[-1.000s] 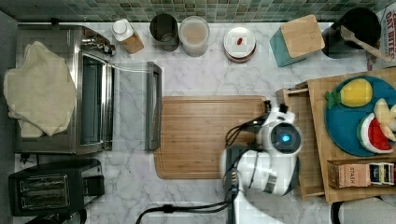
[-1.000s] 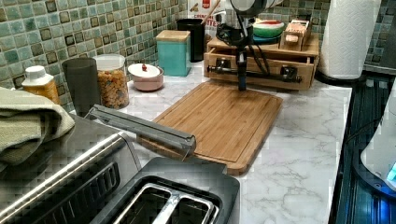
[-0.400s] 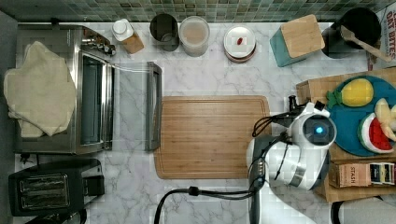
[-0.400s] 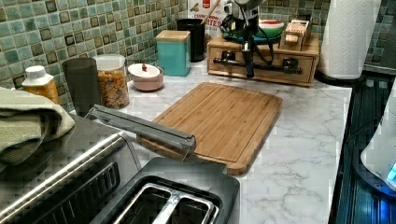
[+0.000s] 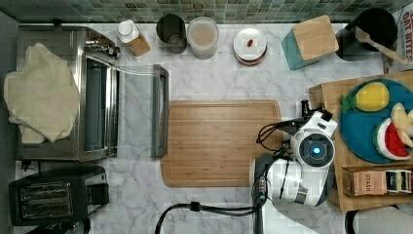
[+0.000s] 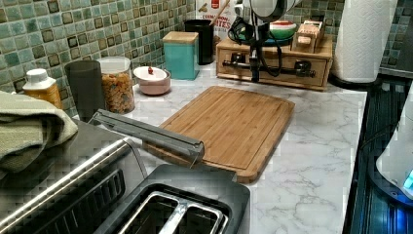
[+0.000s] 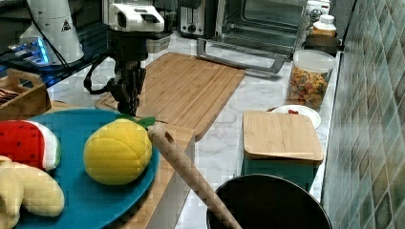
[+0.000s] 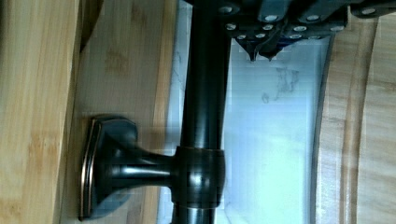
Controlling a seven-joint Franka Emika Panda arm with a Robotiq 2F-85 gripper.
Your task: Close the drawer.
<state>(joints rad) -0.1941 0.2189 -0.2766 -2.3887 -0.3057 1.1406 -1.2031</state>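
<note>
A light-wood drawer (image 6: 272, 62) with a dark metal bar handle (image 8: 201, 116) sits pushed into a wooden stand at the far end of the marble counter (image 6: 311, 146), beyond a rounded-corner wooden cutting board (image 5: 221, 141). The white arm's gripper (image 6: 254, 75) hangs upright at the handle, its fingers (image 8: 261, 46) pressed together.

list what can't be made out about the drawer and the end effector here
- Light-wood drawer, top view: hidden under the white arm and the wooden stand's top, so any remaining gap is unreadable.
- End effector, right view: dark and small, finger gap unclear.
- Dark metal drawer handle, wrist view: cut off by the frame edge.
</note>
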